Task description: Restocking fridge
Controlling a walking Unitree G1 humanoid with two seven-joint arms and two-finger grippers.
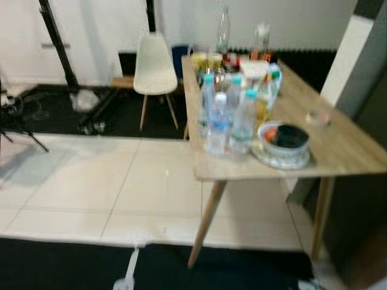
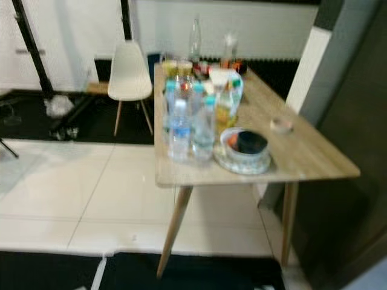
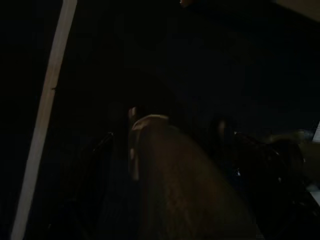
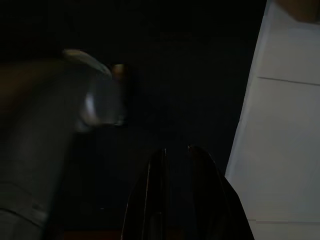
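A light wooden table (image 1: 344, 154) stands ahead of me, slightly to the right. Several clear plastic water bottles (image 1: 227, 121) with teal caps are clustered near its front left corner. Beside them a white bowl on a patterned plate (image 1: 284, 144) holds a dark round object and something orange. Jars, a white container and a tall glass bottle (image 1: 223, 29) crowd the far end. A roll of tape (image 1: 318, 116) lies alone toward the right edge. My right gripper (image 4: 176, 152) hangs low over a dark floor, its black fingers close together and holding nothing. The left wrist view is very dark, with the left gripper barely made out.
A white chair (image 1: 154, 63) stands at the table's far left corner. Black stand legs and cables (image 1: 36, 115) spread over the dark floor at the left. A dark tall panel (image 2: 357, 121) rises right of the table. Pale tiles (image 1: 91, 181) lie before me, with a black mat (image 1: 60, 266) at my feet.
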